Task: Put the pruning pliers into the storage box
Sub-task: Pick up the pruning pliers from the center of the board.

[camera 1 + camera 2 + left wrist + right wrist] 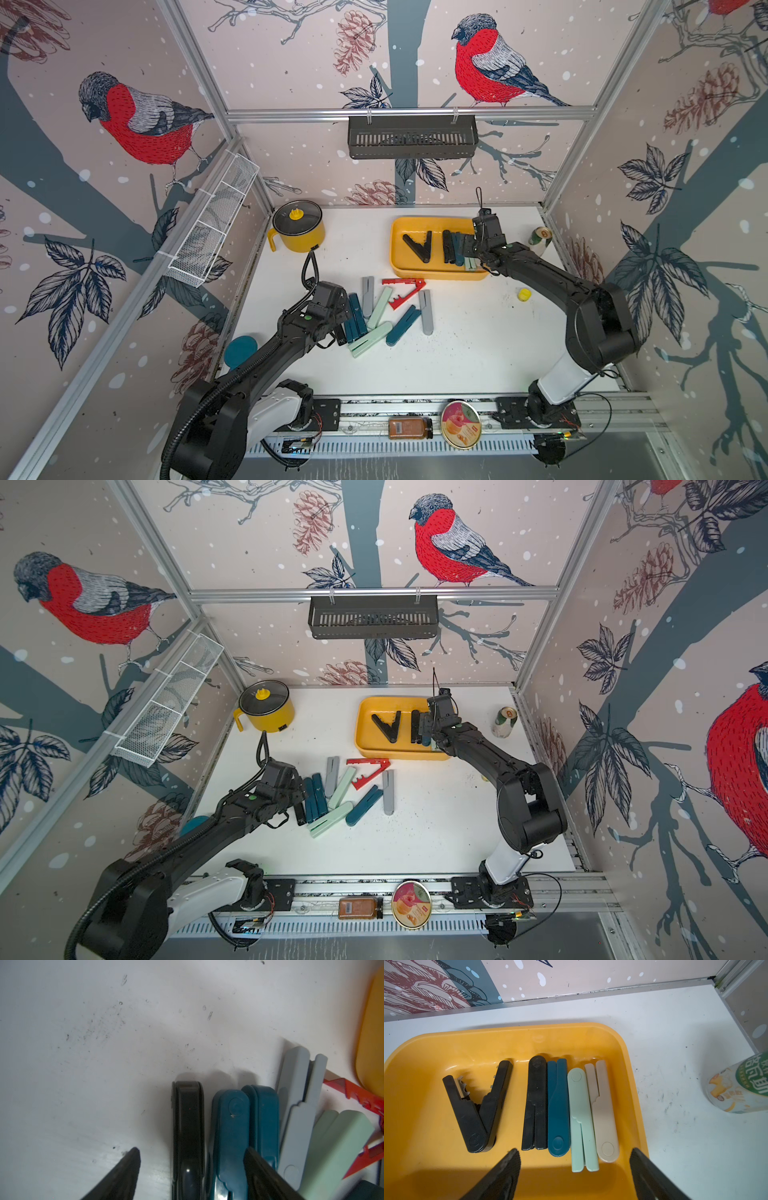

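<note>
The left gripper (191, 1150) stands wide and empty over the table (83, 1064) — black pliers (188, 1118) and teal pliers (230, 1126) lie between its jaws, grey pliers (297, 1105) just outside. The right gripper (574, 1149), also wide and empty, hangs over the storage box (529, 1029) — five pruning pliers (558, 1105) lie inside, just ahead of it.

Left arm (257, 361) and right arm (552, 274) are wearing black shells, white base housings (278, 405) at seven and five o'clock; corrugated conduit (172, 440) is lining the left; right gripper (574, 1149) is showing ribbed black fingers (504, 1169).
</note>
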Available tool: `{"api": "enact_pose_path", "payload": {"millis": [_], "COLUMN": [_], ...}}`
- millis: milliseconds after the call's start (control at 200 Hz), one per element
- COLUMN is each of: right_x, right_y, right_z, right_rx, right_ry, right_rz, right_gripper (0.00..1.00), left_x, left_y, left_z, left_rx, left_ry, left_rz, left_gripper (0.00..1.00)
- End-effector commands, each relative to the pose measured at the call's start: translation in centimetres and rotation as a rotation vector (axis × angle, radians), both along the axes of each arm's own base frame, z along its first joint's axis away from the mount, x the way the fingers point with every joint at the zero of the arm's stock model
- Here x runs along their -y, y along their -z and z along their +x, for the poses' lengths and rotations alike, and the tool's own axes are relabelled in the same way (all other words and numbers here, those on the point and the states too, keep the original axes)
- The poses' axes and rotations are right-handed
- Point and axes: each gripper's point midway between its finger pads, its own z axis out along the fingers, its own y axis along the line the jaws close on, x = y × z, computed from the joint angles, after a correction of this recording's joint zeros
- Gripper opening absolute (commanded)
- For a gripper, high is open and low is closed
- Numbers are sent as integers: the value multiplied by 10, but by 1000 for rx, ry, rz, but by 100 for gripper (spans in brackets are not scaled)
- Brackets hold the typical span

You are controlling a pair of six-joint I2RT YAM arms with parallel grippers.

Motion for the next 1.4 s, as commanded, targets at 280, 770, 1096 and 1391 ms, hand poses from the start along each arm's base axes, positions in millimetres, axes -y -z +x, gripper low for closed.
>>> {"api": "enact_pose_path", "payload": {"millis": [280, 770, 1096, 1391], "right_x": [4, 24, 40, 61], "right_y": [-5, -3, -3, -6], "right_z": [2, -3, -7, -11], "right_rx": [24, 18, 20, 31], "right_ry": [17, 60, 92, 134], "right_rz": [31, 20, 21, 22], "right_gripper": [84, 84, 84, 84], "left_x": [-6, 0, -1, 3], "left_y": [20, 27, 12, -50], "left_z": [-8, 5, 12, 45], "left_rx": [-65, -70, -25, 126], "left_ry": [-37, 4, 11, 56], "left_rz": [21, 9, 21, 56], "left_gripper": [58, 36, 21, 18]}}
